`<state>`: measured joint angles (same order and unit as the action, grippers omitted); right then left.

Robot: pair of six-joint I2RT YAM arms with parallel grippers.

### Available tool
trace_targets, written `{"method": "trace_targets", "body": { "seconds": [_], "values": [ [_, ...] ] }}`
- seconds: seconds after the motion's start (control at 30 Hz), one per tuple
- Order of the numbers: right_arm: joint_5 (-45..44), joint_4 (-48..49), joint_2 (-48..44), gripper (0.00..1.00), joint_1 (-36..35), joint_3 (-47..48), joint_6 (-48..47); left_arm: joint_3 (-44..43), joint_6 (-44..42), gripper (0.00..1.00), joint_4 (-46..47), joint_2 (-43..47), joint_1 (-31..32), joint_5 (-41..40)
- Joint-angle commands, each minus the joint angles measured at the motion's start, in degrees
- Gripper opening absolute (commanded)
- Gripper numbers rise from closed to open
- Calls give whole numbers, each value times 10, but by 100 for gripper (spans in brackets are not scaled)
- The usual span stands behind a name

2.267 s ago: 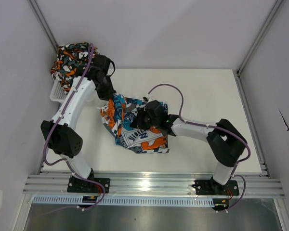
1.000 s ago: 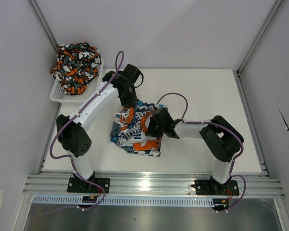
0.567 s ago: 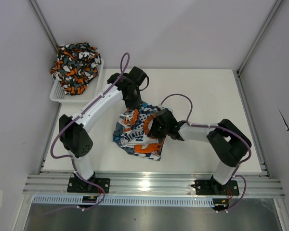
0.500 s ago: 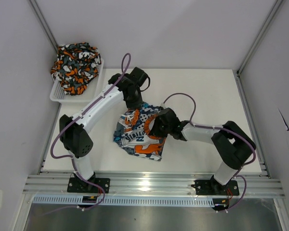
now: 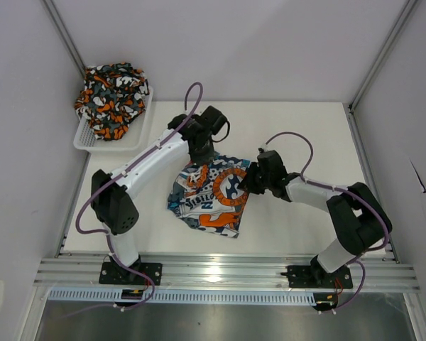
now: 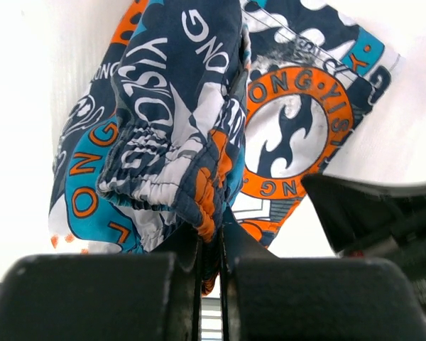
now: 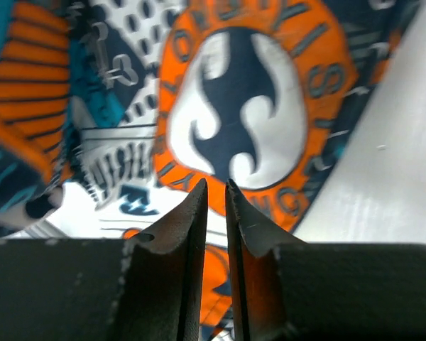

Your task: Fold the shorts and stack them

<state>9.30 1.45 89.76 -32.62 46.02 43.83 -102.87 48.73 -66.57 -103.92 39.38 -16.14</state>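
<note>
- Far left, back corner: white mesh basket [image 5: 84, 139] sits at the edge of the table [image 5: 312, 135]. The camouflage shorts [image 5: 112, 91] are heaped in it as a loose, unfolded bundle that stands above the rim.
- Left gripper [image 5: 203, 155]: well apart from the basket, over the back edge of the patchwork shorts [image 5: 209, 195]. The jaws are clenched on a bunched fold of that pair. The wrist view shows gathered elastic hem pinched right between the fingers, with no gap.
- Patchwork shorts: near the table's middle, between the two grippers. Most of the cloth lies spread on the surface, wrinkled, not squared up. The fold in the left gripper is drawn up off the rest. The big orange ring print faces up on the right half.
- The two pairs are well apart, not stacked.
- Right gripper [image 5: 247, 182]: at the right edge of the patchwork shorts, tips over the orange ring print. The jaws are parted by a thin slit and no cloth is between them. Whether the tips touch the fabric cannot be told.
</note>
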Motion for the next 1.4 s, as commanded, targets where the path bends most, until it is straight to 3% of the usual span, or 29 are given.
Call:
{"method": "trace_targets", "body": {
  "seconds": [0.0, 0.47, 0.73, 1.0, 1.1, 1.13, 1.27, 1.37],
  "values": [
    [22, 14, 34, 18, 16, 23, -23, -7, 27, 0, 9, -6, 28, -37],
    [60, 37, 119, 15, 45, 77, -35, -17, 55, 0, 6, -75, 98, -85],
    [56, 32, 129, 15, 55, 76, -30, -66, 68, 0, 21, -138, 141, -86],
    [56, 44, 122, 15, 60, 62, -19, -55, 66, 0, 72, -172, 149, -47],
    [58, 49, 123, 15, 63, 60, -15, -58, 43, 18, 98, -168, 152, -27],
    [61, 56, 121, 15, 63, 55, -12, -59, 39, 47, 100, -163, 153, -19],
    [70, 67, 118, 15, 71, 44, -7, -76, 30, 95, 86, -136, 154, -14],
    [81, 79, 113, 18, 81, 30, -3, -91, 9, 99, 77, -103, 153, 0]
  ]
}}
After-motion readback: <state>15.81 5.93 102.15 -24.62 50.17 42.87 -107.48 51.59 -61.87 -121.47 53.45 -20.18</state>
